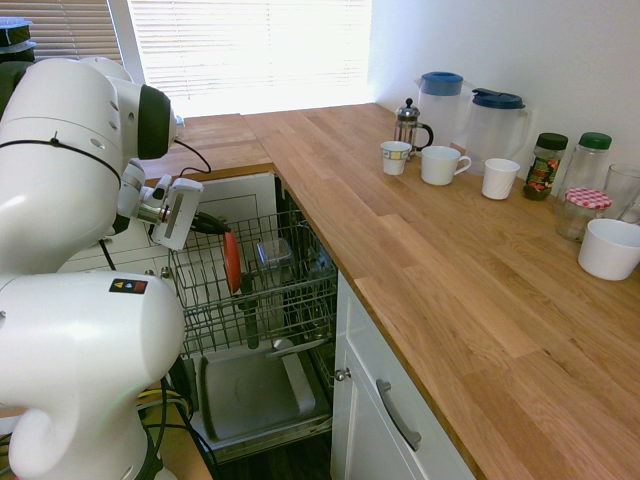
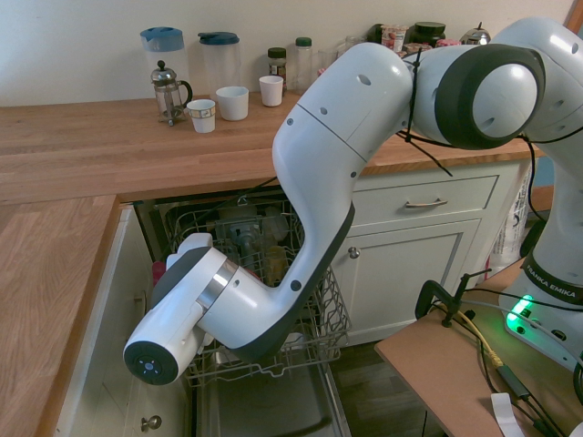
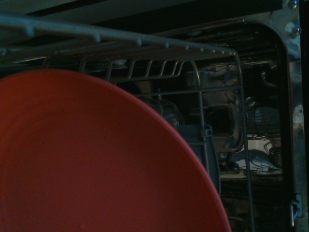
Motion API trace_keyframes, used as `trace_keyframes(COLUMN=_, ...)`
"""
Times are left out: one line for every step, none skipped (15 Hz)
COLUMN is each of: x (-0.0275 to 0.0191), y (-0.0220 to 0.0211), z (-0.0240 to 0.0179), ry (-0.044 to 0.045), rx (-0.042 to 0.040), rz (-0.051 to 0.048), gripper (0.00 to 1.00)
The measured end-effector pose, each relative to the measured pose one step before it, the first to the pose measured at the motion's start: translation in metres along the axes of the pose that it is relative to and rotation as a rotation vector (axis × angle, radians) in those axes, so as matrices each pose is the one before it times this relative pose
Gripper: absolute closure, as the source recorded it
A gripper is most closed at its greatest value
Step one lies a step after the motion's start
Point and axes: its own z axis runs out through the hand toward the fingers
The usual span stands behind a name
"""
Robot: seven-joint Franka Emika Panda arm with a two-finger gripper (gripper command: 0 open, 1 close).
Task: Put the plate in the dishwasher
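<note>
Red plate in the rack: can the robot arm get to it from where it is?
Probably yes. The plate stands on edge in the dishwasher rack, and the arm reaches right to its top edge, with nothing visible between them.

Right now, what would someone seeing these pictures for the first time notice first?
Probably the big white arm bending down into the open dishwasher under the wooden counter. Next, the coral-red plate, standing on edge in the wire rack and filling much of the wrist view. After that, the mugs and jugs lined up along the back wall.
</note>
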Motion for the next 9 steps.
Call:
trace_keyframes(x=-0.00043, y=-0.00132, z=-0.00067, ry=-0.00166, rx=0.01086, rz=-0.00039, gripper=0.00)
trace_keyframes(x=-0.00084, y=-0.00156, z=0.00023, ry=-0.00180, rx=0.01057, rz=-0.00101, gripper=0.00)
trace_keyframes(x=-0.00074, y=-0.00110, z=0.00073, ry=-0.00136, rx=0.00636, rz=-0.00089, gripper=0.00)
trace_keyframes(x=-0.00035, y=-0.00057, z=0.00034, ry=-0.00080, rx=0.00358, rz=-0.00042, gripper=0.00)
trace_keyframes(x=-0.00026, y=-0.00045, z=0.00004, ry=-0.00048, rx=0.00307, rz=-0.00030, gripper=0.00)
trace_keyframes(x=-0.00006, y=-0.00022, z=-0.00024, ry=-0.00008, rx=0.00189, rz=-0.00006, gripper=0.00)
trace_keyframes(x=-0.00013, y=-0.00024, z=-0.00040, ry=0.00000, rx=0.00194, rz=-0.00018, gripper=0.00)
trace_keyframes(x=-0.00030, y=-0.00050, z=-0.00086, ry=0.00016, rx=0.00378, rz=-0.00046, gripper=0.00)
trace_keyframes(x=-0.00063, y=-0.00067, z=-0.00169, ry=0.00109, rx=0.00412, rz=-0.00106, gripper=0.00)
